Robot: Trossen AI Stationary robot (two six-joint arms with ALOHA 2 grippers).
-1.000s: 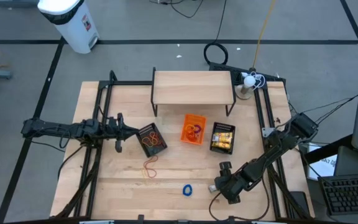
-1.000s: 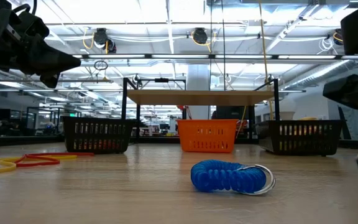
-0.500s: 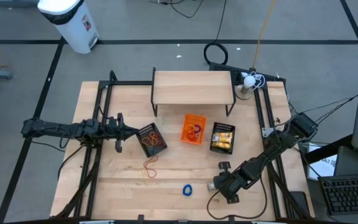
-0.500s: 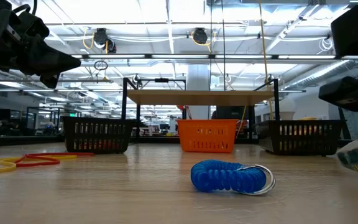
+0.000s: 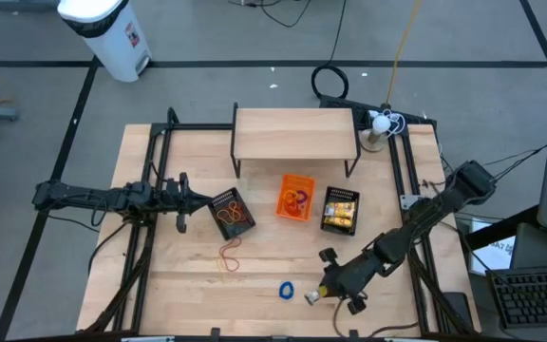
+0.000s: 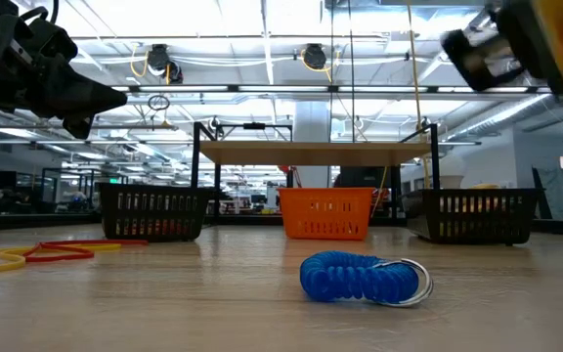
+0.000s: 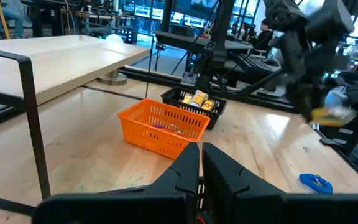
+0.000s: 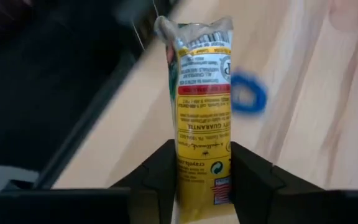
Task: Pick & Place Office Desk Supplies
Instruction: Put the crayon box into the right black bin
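Note:
My right gripper (image 5: 323, 292) hovers over the table's near part, just right of the blue coiled ring (image 5: 286, 290), and is shut on a yellow-and-white packet (image 8: 201, 112). In the low view the right gripper (image 6: 516, 44) is high above the tabletop, and the blue coiled ring (image 6: 365, 278) lies flat on the wood. Red and yellow rubber bands (image 5: 229, 255) lie left of centre. My left gripper (image 5: 184, 200) waits, shut, above the table beside the left black mesh bin (image 5: 231, 214). More packets sit in the right mesh bin (image 5: 340, 210). My right gripper pinches the packet's lower part (image 8: 201, 177) between its two fingers (image 8: 161, 171), one on each long side. The packet lies along the fingers and sticks out past their tips. It is lifted clear of the table.
An orange plastic bin (image 5: 295, 197) stands between the two mesh bins. A low wooden shelf (image 5: 295, 133) spans the far middle. Black frame rails run along the left and right sides. Bare wood lies between the rubber bands (image 6: 27, 256) and the blue ring.
My right gripper has moved toward the table's left along the near edge and risen. The packet, near tabletop height half a second ago, has gone up with it and hangs clear of the table.

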